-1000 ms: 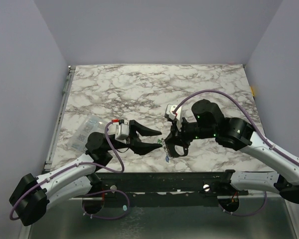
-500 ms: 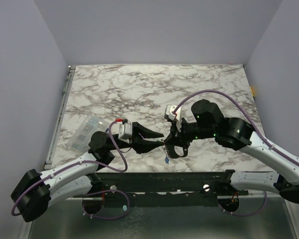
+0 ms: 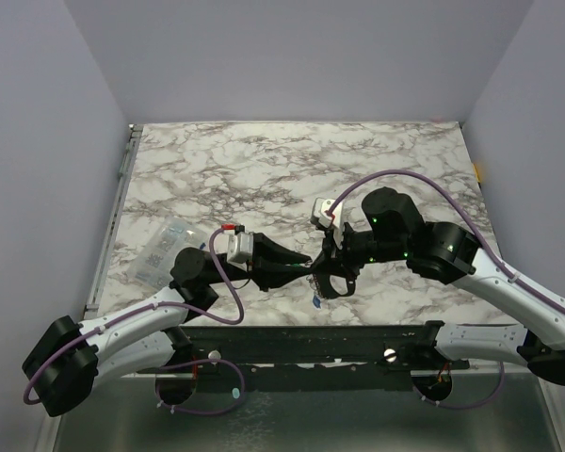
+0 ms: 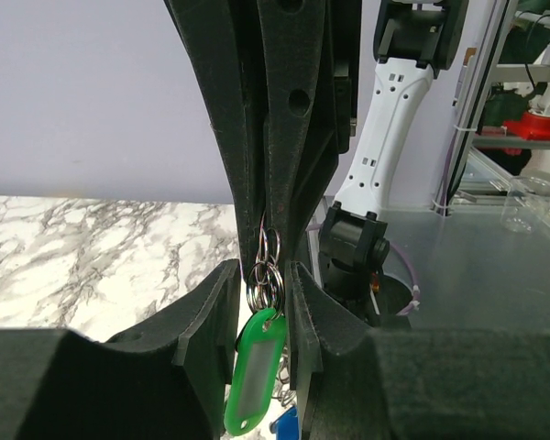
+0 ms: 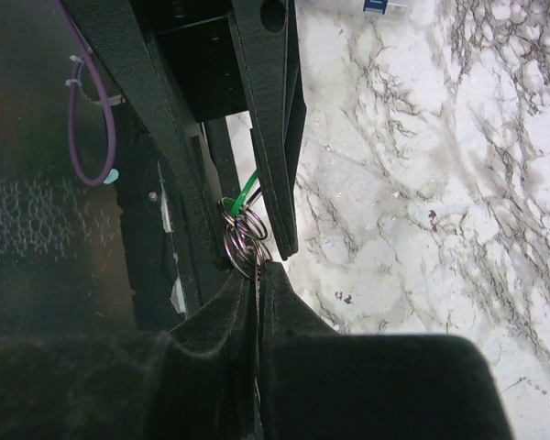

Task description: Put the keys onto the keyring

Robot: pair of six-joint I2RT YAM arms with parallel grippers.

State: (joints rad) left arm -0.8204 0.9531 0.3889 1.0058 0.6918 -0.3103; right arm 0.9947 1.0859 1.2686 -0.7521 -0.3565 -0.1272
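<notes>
I log green key hung on keyring, pinched in right jaws; left jaws partly open; blue key unverified.

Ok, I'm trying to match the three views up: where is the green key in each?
Top external: too small to make out, at the right gripper tips, low centre.
Left wrist: green key hangs bottom centre, under the metal rings.
Right wrist: a green sliver left of centre, above the rings.
Shared landmark: the right gripper pinching those rings.
</notes>
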